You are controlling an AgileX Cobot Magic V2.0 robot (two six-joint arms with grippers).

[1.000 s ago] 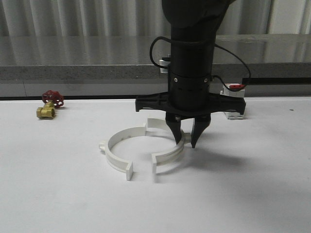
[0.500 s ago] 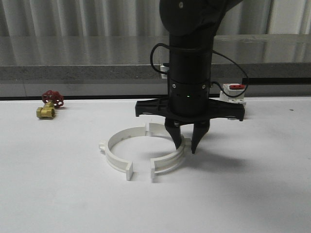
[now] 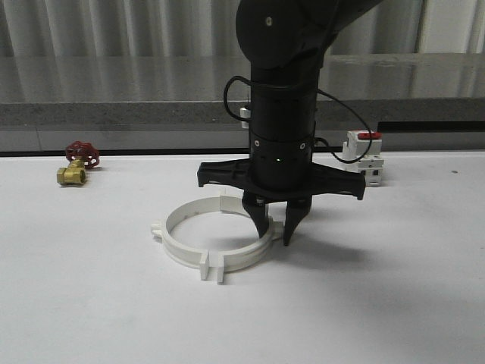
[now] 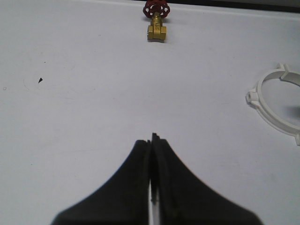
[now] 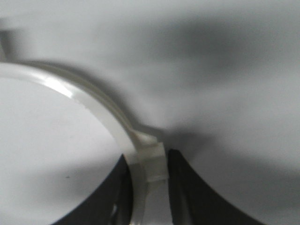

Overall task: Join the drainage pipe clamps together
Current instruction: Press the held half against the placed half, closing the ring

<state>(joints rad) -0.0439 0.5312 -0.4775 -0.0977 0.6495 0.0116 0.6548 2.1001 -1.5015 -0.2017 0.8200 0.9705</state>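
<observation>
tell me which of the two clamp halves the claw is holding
The right half-ring: the right claw straddles its band. The left half-ring lies free on the table.

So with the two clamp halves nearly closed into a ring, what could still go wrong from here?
1. The right pincer straddles the right half-ring; lifting away could drag that half and reopen the front joint.
2. The left half-ring lies free on the table, so further pushing may slide the whole ring instead of seating the tabs.
3. The far joint sits in view just left of the pincer, so its alignment can be checked.
</observation>
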